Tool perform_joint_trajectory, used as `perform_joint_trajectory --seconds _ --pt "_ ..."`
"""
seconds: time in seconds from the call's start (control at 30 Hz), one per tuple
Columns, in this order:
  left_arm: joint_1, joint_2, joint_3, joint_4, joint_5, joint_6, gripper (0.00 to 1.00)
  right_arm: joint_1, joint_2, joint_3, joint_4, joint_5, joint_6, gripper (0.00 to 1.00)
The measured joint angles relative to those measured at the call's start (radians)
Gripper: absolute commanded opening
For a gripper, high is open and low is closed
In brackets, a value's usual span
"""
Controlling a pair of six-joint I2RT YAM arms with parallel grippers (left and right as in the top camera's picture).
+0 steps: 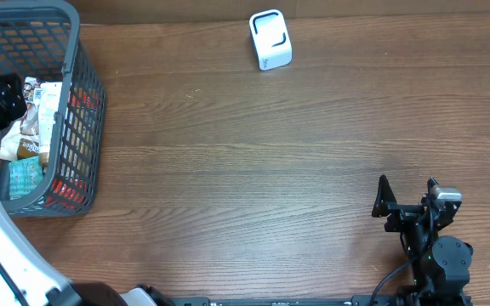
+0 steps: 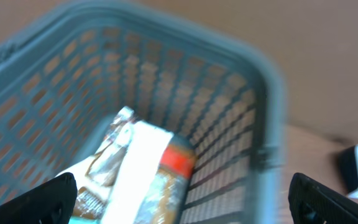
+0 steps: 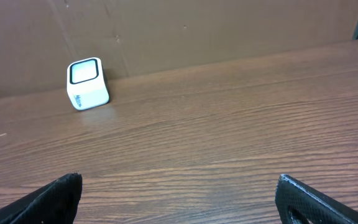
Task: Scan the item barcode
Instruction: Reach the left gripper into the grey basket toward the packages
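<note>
Table (image 1: 270,153): brown wood-grain top, matte, with long straight streaks running away from the basket's open side.
Basket (image 1: 88,102): grey-blue plastic, a rectangular tub with rounded corners, a thick smooth rim and lattice walls of small square holes.
Foil packet (image 2: 135,168): inside the basket, leaning on other goods; crinkled and glossy, with a white band and brown and orange-red print. The left wrist view is too blurred to read any barcode.
Teal pack (image 1: 24,178): flat, in the basket's near corner, beside the foil packet.
Red pack (image 1: 75,183): seen only through the basket's lattice wall; its shape is unclear.
Scanner (image 1: 270,40): small white block with rounded corners and a dark-rimmed, glossy face; it is well apart from the basket, out past its right wall by the table's far edge.
Left gripper (image 2: 191,198): black, blunt fingers spread wide over the basket's inside, above the foil packet, holding nothing.
Right gripper (image 1: 407,185): black angular fingers spread wide, nothing between them; it is well apart from the basket, at the table's opposite near corner.
</note>
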Motion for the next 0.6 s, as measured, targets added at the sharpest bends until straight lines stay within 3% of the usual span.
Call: perform_joint_trajectory --seconds 0.27,0.6 --pt "0.0 0.172 0.0 -0.014 -0.103 0.029 0.99 0.0 0.0 0.0 0.0 0.0 0.0 1.0" --pt "-0.002 0.312 0.001 -0.148 -0.147 0.041 1.0 0.0 0.0 0.0 -0.001 0.0 0.0 1.0"
